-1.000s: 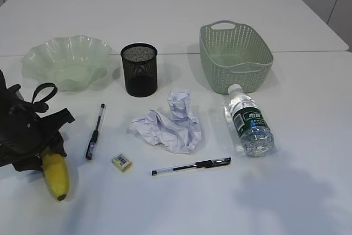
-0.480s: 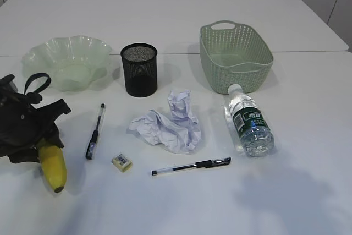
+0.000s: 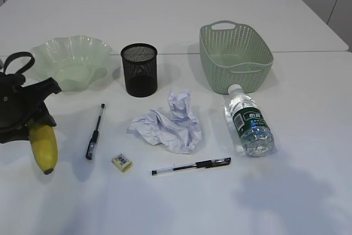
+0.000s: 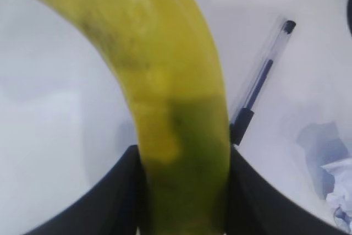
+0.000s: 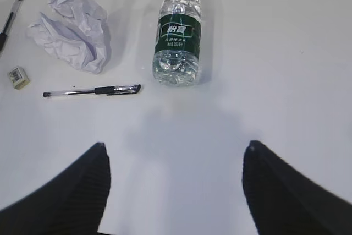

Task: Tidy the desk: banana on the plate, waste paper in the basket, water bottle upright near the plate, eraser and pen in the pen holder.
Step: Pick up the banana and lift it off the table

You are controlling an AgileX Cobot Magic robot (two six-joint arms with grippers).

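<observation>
The left hand [image 3: 27, 127] is clamped on the upper part of a yellow banana [image 3: 43, 146], which hangs tip-down above the white bench [image 3: 308, 191], just in front of the pale green ruffled plate [image 3: 69, 59]. The right hand [image 5: 173, 191] hangs wide open and empty above the bench, near the lying water bottle [image 5: 177, 39]. To finish well, the banana probably needs carrying over the plate's rim, lowering until it rests in the hollow, and only then releasing, so it does not roll out.
</observation>
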